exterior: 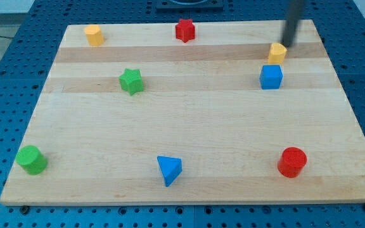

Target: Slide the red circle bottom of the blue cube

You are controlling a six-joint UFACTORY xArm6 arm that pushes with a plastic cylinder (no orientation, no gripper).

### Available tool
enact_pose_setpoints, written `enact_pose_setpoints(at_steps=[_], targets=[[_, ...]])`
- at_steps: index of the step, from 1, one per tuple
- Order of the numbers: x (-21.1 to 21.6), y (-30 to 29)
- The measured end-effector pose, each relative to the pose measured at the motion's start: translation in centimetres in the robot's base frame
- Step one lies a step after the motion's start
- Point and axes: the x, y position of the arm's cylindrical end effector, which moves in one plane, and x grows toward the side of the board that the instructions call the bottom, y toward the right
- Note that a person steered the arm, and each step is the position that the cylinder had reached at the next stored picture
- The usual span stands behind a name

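The red circle is a short red cylinder near the view's bottom right of the wooden board. The blue cube sits at the upper right, well above the red circle. A yellow block lies just above the blue cube. My tip is the lower end of the dark rod coming down from the view's top right. It stands just above and right of the yellow block, close to it, and far from the red circle.
A red star is at the top middle and a yellow hexagonal block at the top left. A green star is left of centre, a green cylinder at bottom left, a blue triangle at bottom middle. The board lies on a blue perforated table.
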Motion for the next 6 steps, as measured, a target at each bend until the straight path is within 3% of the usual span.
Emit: enact_pose_setpoints(at_steps=[1, 2, 3, 4, 6], targets=[[12.8, 4.0], [25.2, 2.1], [30.0, -6.7], [26.9, -14.1], [20.5, -13.8]])
